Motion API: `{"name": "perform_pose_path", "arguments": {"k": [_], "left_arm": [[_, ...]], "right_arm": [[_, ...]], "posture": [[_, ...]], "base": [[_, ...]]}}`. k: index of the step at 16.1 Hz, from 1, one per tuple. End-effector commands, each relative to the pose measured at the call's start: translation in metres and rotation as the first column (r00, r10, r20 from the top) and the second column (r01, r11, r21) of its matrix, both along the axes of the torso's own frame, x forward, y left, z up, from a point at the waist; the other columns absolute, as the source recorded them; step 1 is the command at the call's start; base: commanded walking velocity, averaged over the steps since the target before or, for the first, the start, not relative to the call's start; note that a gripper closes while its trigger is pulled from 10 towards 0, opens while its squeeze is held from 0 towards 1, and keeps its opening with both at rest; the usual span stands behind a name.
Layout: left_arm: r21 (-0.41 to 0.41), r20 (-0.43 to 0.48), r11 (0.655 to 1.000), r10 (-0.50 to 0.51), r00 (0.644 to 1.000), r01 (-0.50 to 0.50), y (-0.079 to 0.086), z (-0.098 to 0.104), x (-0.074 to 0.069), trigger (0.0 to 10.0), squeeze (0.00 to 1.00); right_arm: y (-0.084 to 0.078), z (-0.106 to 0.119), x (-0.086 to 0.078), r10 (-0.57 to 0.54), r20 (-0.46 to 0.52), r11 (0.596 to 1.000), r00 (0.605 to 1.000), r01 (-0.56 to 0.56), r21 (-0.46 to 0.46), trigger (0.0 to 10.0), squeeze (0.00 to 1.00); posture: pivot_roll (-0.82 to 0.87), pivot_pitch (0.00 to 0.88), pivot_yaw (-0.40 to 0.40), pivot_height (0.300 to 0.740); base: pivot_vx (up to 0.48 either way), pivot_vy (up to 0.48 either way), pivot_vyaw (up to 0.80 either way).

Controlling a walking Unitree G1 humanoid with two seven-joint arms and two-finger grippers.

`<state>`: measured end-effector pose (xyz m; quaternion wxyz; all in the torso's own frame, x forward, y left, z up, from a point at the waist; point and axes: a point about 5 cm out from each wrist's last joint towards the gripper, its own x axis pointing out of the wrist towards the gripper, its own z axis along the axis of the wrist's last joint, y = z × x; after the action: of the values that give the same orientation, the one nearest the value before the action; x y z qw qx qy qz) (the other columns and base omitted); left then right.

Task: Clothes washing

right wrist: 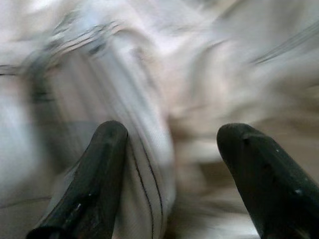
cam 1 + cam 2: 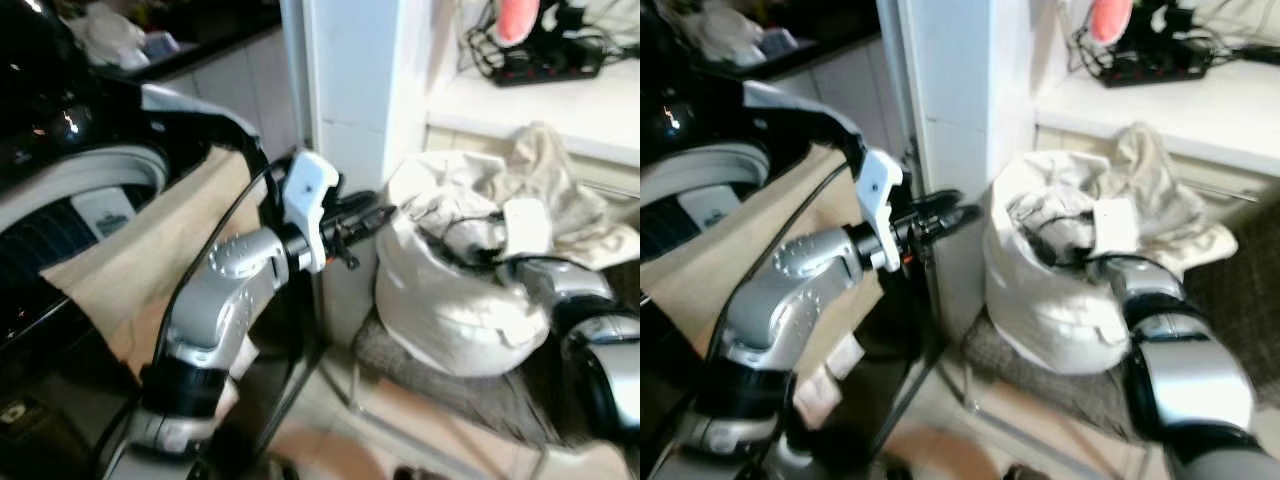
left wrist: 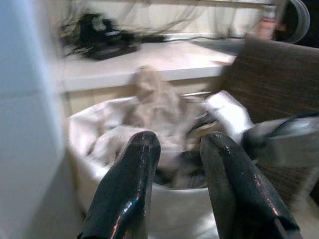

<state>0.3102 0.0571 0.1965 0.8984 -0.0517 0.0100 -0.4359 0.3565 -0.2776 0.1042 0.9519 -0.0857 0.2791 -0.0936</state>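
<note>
A white laundry bag (image 2: pixel 445 300) full of pale clothes (image 2: pixel 545 175) sits on a chair seat. My right gripper (image 1: pixel 172 149) is down inside the bag's mouth, open, with its fingers (image 1: pixel 94 169) spread wide over a blurred white cloth with thin dark stripes (image 1: pixel 144 164). In the eye views only its wrist (image 2: pixel 525 228) shows at the bag's top. My left gripper (image 2: pixel 375 218) is held up beside the white pillar, pointing at the bag from the left; it is open with nothing between its fingers (image 3: pixel 132 169). A beige cloth (image 2: pixel 150 250) hangs over the washing machine (image 2: pixel 60 190) at left.
A white pillar (image 2: pixel 350 90) stands between the washing machine and the bag. Behind the bag a white counter (image 2: pixel 560 100) carries a black power strip (image 2: pixel 545 60) and cables. The chair's grey seat (image 2: pixel 460 385) and metal legs are at the lower right, over pale floor tiles.
</note>
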Motion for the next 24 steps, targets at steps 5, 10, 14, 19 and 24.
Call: {"name": "perform_pose_path", "arguments": {"k": [5, 10, 14, 19, 24], "left_arm": [[0.048, -0.018, 0.879, 0.475, 0.880, -0.474, 0.061, -0.019, 0.011, 10.0, 0.00], [-0.022, 0.034, 0.848, 0.531, 0.847, -0.530, 0.051, -0.025, -0.013, 10.0, 0.00], [-0.014, 0.080, 0.866, 0.499, 0.863, -0.500, 0.042, -0.023, -0.019, 10.0, 0.00], [-0.038, 0.136, 0.870, 0.491, 0.860, -0.491, 0.040, -0.018, -0.020, 10.0, 0.00], [-0.023, 0.167, 0.878, 0.476, 0.864, -0.479, 0.038, -0.016, -0.022, 10.0, 0.00]], "right_arm": [[0.038, 0.103, -0.043, 0.091, 0.669, 0.995, 0.738, -0.101, -0.024, 10.0, 0.00], [0.085, 0.062, -0.113, 0.216, 0.607, 0.974, 0.765, -0.212, -0.080, 10.0, 0.00], [0.103, 0.060, -0.121, 0.243, 0.580, 0.948, 0.778, -0.318, 0.029, 10.0, 0.00], [0.112, 0.063, -0.113, 0.281, 0.556, 0.925, 0.782, -0.375, 0.059, 10.0, 0.00], [0.117, 0.062, -0.111, 0.315, 0.534, 0.905, 0.785, -0.418, 0.081, 10.0, 0.00]], "posture": [[-0.12, 0.000, 0.158, 0.740], [-0.13, 0.000, 0.122, 0.740], [-0.11, 0.000, 0.061, 0.740], [-0.10, 0.000, 0.038, 0.740], [-0.09, 0.000, 0.032, 0.740]], "base": [[0.000, 0.000, 0.00], [0.000, 0.000, 0.00], [0.000, 0.000, 0.00], [0.164, 0.000, -0.42], [0.280, 0.000, -0.16]]}}
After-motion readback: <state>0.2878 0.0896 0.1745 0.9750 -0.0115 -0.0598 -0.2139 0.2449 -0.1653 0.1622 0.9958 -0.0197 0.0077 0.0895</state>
